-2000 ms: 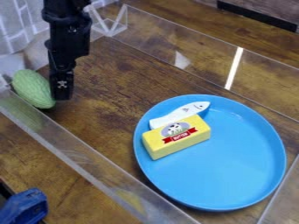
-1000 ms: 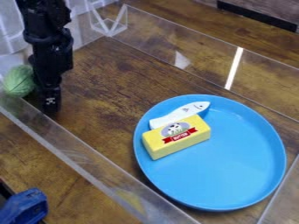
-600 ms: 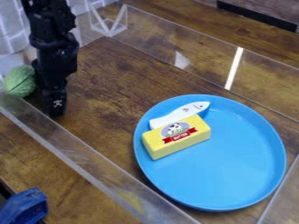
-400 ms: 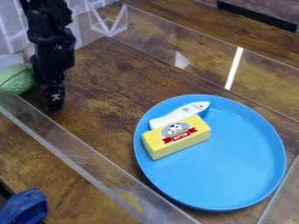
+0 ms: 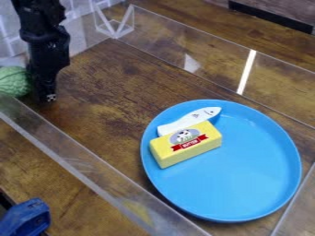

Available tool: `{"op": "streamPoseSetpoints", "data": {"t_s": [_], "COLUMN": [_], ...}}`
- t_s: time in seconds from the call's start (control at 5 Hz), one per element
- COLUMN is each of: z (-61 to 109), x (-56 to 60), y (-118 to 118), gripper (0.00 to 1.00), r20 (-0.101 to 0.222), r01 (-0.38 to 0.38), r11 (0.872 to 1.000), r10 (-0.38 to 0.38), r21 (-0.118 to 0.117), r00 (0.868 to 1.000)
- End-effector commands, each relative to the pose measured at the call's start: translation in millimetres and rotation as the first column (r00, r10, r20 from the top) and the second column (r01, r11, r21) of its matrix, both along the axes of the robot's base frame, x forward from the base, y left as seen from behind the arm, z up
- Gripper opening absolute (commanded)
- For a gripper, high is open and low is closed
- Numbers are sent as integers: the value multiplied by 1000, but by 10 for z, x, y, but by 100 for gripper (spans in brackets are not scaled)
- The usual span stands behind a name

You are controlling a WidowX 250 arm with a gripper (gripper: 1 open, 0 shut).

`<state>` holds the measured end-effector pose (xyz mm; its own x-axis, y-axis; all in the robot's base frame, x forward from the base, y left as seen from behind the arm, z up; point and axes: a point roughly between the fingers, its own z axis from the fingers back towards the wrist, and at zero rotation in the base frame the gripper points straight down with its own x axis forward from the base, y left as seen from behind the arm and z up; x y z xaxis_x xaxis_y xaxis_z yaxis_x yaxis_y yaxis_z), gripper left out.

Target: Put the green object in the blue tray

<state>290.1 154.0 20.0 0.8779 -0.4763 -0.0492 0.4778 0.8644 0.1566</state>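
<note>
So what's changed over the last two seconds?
The gripper slid left across the picture to the green object and has shut; whether it holds the object I can't tell. The object looks nudged left. The blue tray, yellow block and white piece stayed put.

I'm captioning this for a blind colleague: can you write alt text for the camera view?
A black robot arm reaches down at the far left of a wooden table, its gripper right beside a green lump, jaws shut. To the right, a round blue tray holds a yellow block and a small white object.
</note>
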Motion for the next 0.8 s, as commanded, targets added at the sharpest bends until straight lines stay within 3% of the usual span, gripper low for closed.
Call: {"op": "streamPoseSetpoints", "data": {"t_s": [0.0,0.2,0.6], "z": [236,300,378], "x": [30,10,-36], "y": [-42,-63,-87], "gripper": [100,0,0], "r20": [17,8,-3], "r01": [12,30,62], "r11": [1000,999,997], "r10": [-13,-30,-62], "r21": [19,27,34], "r00": [1000,1000,998]}}
